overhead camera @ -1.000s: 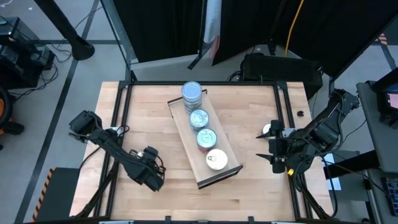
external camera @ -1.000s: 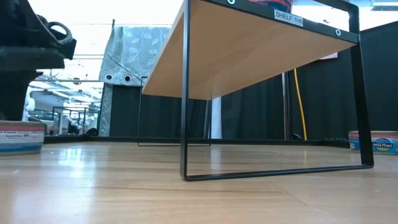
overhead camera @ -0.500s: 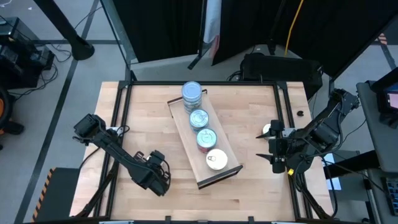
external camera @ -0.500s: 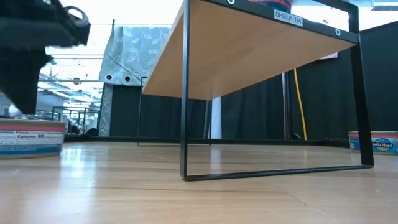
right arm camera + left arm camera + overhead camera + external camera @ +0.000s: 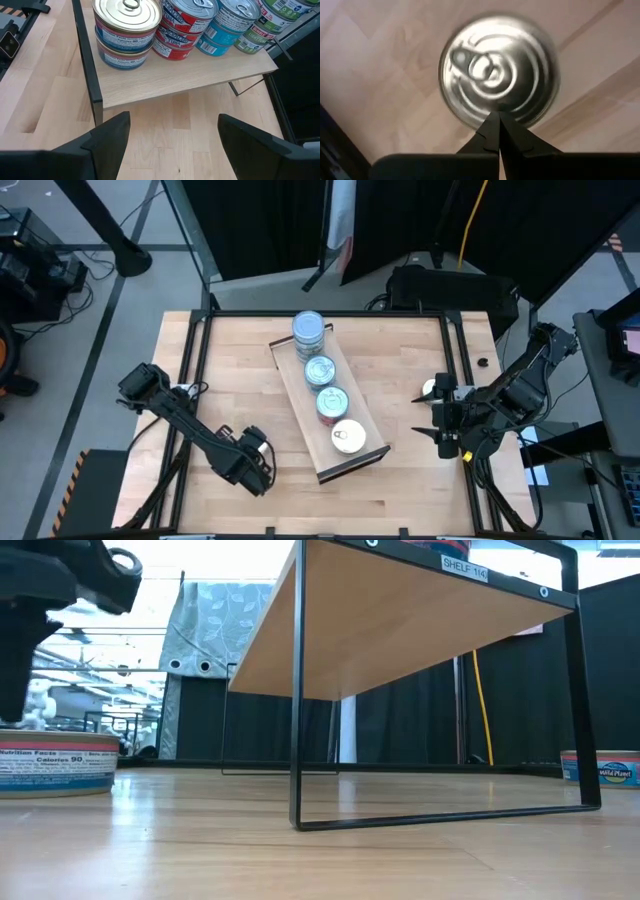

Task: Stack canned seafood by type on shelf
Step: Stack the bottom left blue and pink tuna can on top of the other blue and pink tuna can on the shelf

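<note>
A plain silver tin with a pull tab (image 5: 497, 65) stands on the table in front of the shelf's left side, also seen low (image 5: 55, 762). My left gripper (image 5: 498, 114) is shut and sits over it (image 5: 258, 468), hiding the tin from above. The shelf (image 5: 350, 462) is a raised light-wood board on thin dark legs (image 5: 400, 620). It carries a row of tin stacks (image 5: 319, 370), blue, red, green and one cream-topped (image 5: 127, 20). My right gripper (image 5: 172, 145) hangs open right of the shelf (image 5: 422, 415). My left gripper has its shut fingertips (image 5: 495, 125) on the silver tin's top, at the rim nearest the wrist (image 5: 499, 106), coming from above and pointing down. The tin stands flat on the table with its pull tab up.
One more tin (image 5: 600, 768) stands on the table near my right gripper (image 5: 430, 389). Dark rails frame the tabletop (image 5: 190, 380). Bare wood lies under and in front of the shelf (image 5: 330, 860). Black curtains and cables are beyond the far edge.
My left gripper, shut throughout, has moved toward the table's right and near edge, closer to the shelf's near end. The silver tin has slid along the table with it, staying flat, mostly in the first half second.
</note>
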